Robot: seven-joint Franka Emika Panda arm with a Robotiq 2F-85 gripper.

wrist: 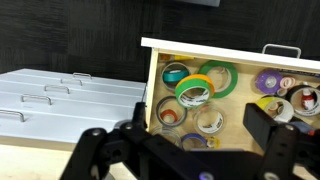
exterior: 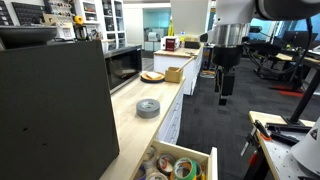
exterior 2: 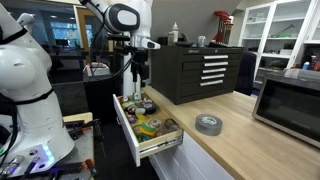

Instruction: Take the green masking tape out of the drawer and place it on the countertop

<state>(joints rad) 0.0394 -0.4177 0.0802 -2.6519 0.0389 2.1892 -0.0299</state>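
Observation:
The drawer (wrist: pixel 150 90) is pulled open and holds several tape rolls; it also shows in both exterior views (exterior: pixel 212 160) (exterior 2: pixel 128 128). The green masking tape (wrist: pixel 181 90) lies near the drawer's front, leaning on a larger dark green ring (wrist: pixel 232 78). It shows as a green spot in an exterior view (exterior: pixel 183 168). My gripper (wrist: pixel 190 150) is open and empty, hanging well above the drawer in both exterior views (exterior: pixel 224 97) (exterior 2: pixel 137 88). The pale wood countertop (exterior: pixel 135 125) (exterior 2: pixel 240 145) runs alongside.
A grey tape roll (exterior: pixel 148 107) (exterior 2: pixel 208 124) lies on the countertop. A microwave (exterior: pixel 123 65) (exterior 2: pixel 290 100), a plate (exterior: pixel 152 75) and a cardboard box (exterior: pixel 175 72) stand further along. A black tool chest (exterior 2: pixel 200 70) stands behind the drawer. Closed grey drawers (wrist: pixel 60 100) lie beside it.

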